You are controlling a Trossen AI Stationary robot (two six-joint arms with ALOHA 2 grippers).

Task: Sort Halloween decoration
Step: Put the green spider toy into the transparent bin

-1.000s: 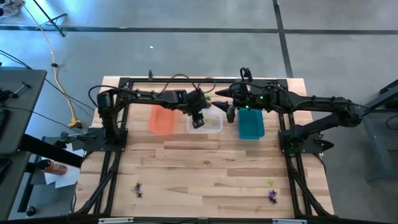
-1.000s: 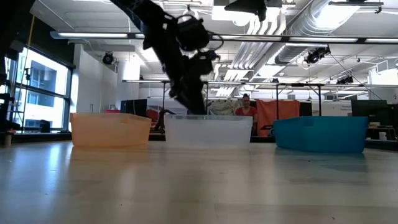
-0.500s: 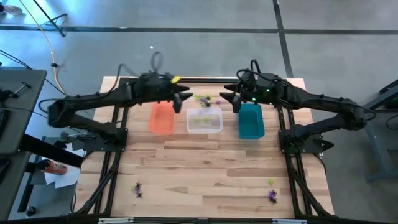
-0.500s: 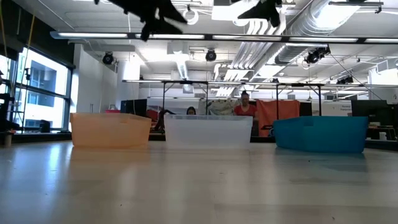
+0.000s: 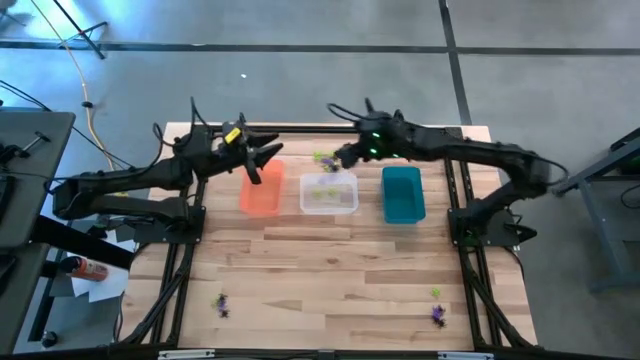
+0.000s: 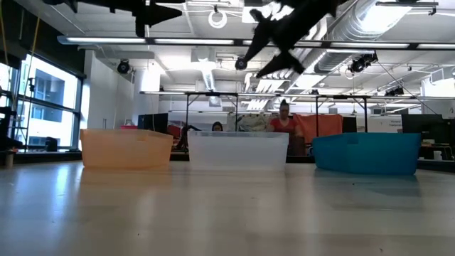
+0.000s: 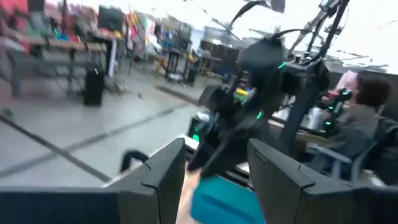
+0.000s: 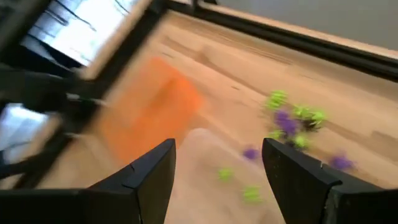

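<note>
Both arms raised above the row of bins, decorations scattered on the tabletop.

The wooden tabletop carries three bins in a row at its far side: orange bin, clear bin and teal bin. The left hand hangs above the far end of the orange bin, fingers parted and empty. The right hand hangs above the far edge of the clear bin, its fingers spread wide, holding nothing. Halloween decoration pieces lie in a green and purple cluster just behind the clear bin; a few green ones sit inside it; others lie at the near left and near right corners.
</note>
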